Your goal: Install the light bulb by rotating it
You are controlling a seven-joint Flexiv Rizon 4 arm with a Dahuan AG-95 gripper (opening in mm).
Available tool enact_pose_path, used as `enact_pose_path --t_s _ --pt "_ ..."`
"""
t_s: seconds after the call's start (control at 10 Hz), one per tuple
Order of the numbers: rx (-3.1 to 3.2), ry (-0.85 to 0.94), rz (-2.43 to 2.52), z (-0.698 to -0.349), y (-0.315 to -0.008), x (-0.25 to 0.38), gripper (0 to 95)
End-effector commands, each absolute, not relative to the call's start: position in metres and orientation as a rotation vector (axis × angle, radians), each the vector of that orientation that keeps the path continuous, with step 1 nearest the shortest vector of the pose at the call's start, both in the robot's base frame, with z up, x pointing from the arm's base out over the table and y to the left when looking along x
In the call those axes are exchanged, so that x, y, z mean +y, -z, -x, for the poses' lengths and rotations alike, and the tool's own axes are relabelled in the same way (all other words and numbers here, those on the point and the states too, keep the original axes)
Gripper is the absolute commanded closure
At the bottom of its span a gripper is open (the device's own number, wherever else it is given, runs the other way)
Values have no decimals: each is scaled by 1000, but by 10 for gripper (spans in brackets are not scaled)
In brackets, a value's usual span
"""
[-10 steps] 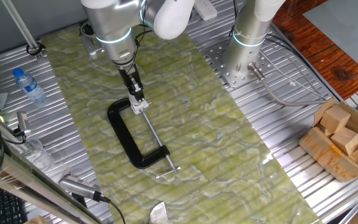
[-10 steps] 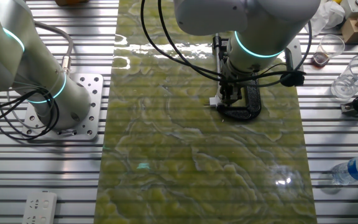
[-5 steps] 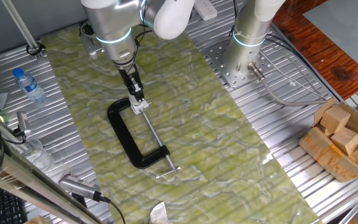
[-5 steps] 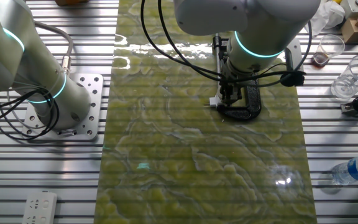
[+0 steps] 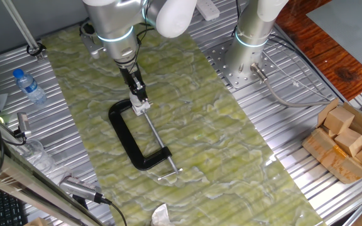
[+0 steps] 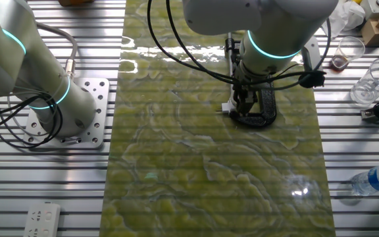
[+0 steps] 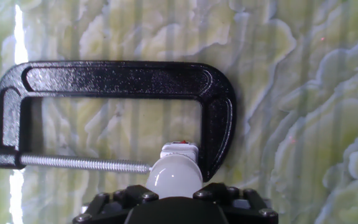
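Gripper (image 5: pixel 141 103) held above the anvil end of the black C-clamp (image 5: pixel 127 135), fingers pointing down at the table (image 5: pixel 231 144). Light bulb (image 7: pixel 174 176) held between the jaws, which are closed against its white globe; fingertips themselves cut off by the lower edge of the hand view, so contact judged from the globe sitting centred in the gripper body. Small square white socket with an orange mark (image 7: pixel 179 150) pinched inside the clamp, between the frame's anvil arm and the tip of the long steel screw (image 7: pixel 73 163). Clamp evidently serving as a vise: lying flat on the green mat, keeping the socket from turning while the bulb is rotated. Bulb touching the socket at its neck, axis roughly in line with the gripper, suited to a twist about the wrist. Depth of threading not readable; possibly partly seated. From the other fixed view, gripper (image 6: pixel 245 108) mostly hidden by the arm's wrist, clamp (image 6: pixel 258 118) just visible beneath. Step in hand judged as rotation of the bulb into the socket. Risk: slip of the smooth globe in the gripper, or the clamp sliding on the mat under torque.
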State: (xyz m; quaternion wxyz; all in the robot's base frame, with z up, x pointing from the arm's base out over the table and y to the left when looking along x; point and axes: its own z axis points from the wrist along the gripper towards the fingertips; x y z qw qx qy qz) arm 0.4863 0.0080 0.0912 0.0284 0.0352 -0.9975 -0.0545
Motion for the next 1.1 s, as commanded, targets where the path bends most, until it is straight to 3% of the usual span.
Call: enact_pose_path --t_s 0.1,0.6,1.1 --pt "-3088 160 -213 -487 -95 9 190" --pt "-2994 148 -982 -486 -101 9 190" --pt "-2885 146 -1331 -487 -100 9 190"
